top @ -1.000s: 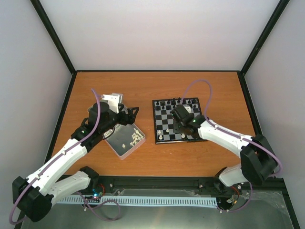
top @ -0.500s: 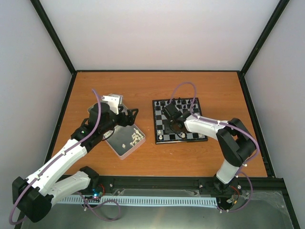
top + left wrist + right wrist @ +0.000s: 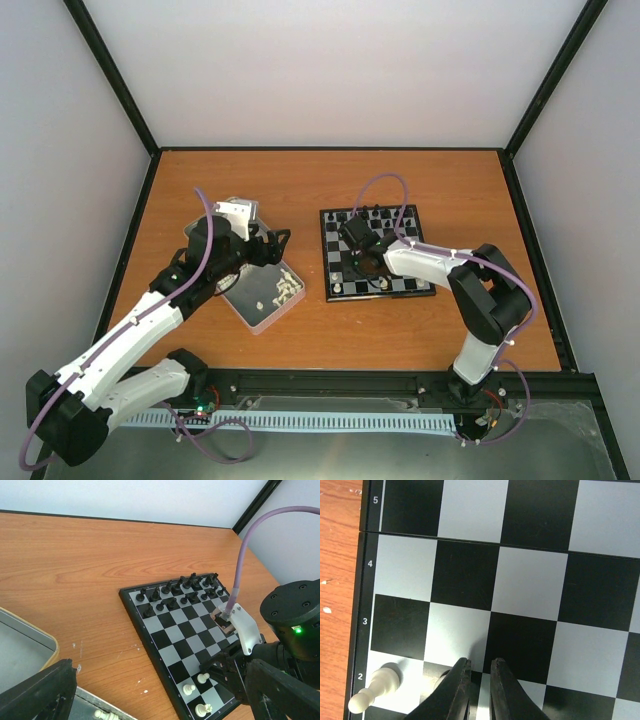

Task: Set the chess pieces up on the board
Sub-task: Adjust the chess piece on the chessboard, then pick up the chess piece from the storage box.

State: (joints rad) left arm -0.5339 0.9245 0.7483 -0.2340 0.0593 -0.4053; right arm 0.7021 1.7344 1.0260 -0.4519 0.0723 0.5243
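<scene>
Board (image 3: 535,587) border digits 5, 4, 3, 2 (white), white piece (image 3: 375,687) beside 2

Counted: one board (image 3: 172,642), one metal tin (image 3: 248,303) and one plastic box on the surface (image 3: 300,190), plus two arms, the left arm (image 3: 130,335) and the right arm (image 3: 432,263). Noted on the board three white chess pieces (image 3: 189,689) at the end nearest the arm bases, as seen from the left wrist, and black pieces (image 3: 172,602) in two rows at the far end, too small and crowded for a firm tally. Found further white chess pieces lying in the plastic box, several in a cluster, number not readable.
</scene>
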